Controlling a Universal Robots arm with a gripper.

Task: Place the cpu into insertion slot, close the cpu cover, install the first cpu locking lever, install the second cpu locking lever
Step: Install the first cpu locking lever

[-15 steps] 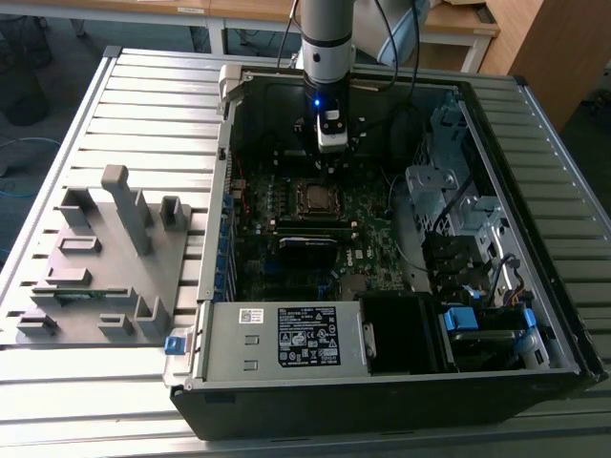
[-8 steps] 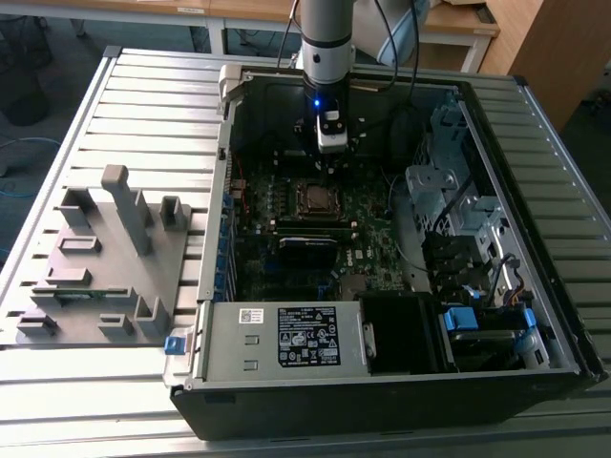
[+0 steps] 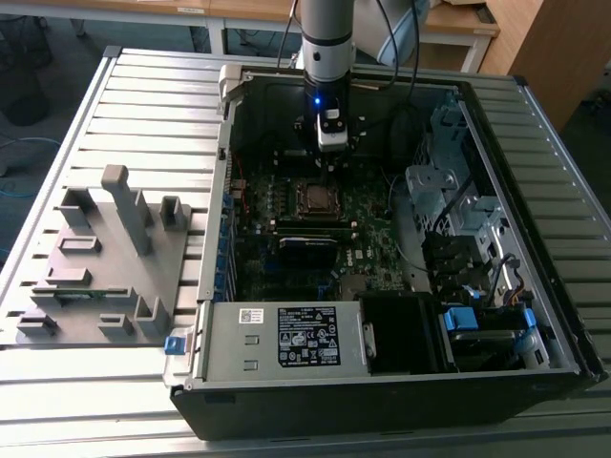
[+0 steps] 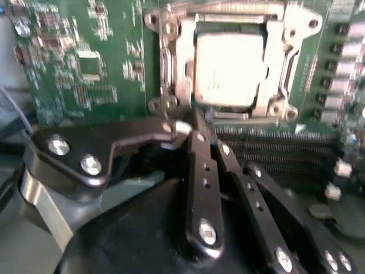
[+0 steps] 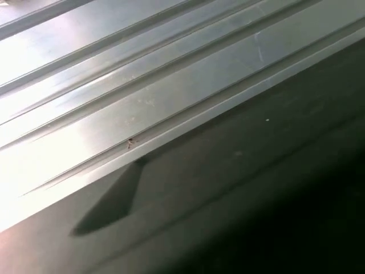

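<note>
Hanging inside an open computer case (image 3: 382,396) on a ribbed metal table (image 3: 153,105), the arm holds its pincer (image 3: 328,160) just above the green motherboard (image 3: 372,215). A grey moulded fixture block (image 3: 95,267) sits on the table at the exterior view's left, right beside the case. A small blue clip (image 3: 175,344) lies by the case's corner. Black cables (image 3: 401,124) and a metal drive cage (image 3: 449,181) crowd the side at the exterior view's right. A silver power supply box (image 3: 229,334) fills the near end.

In the second wrist view the cpu (image 4: 231,68) lies flat in the insertion slot (image 4: 165,57), with the cpu cover (image 4: 278,54) down around its edges. The pincer (image 4: 197,123) is just beside the slot's rim, its black fingers (image 4: 202,171) drawn together at the tips. A thin dark lever (image 4: 134,141) ends right at those tips. Whether they clamp it cannot be told. Long memory slots (image 4: 274,151) run beside the pincer.

A white label (image 3: 307,336) with black print sits on the power supply box, too small to read.
</note>
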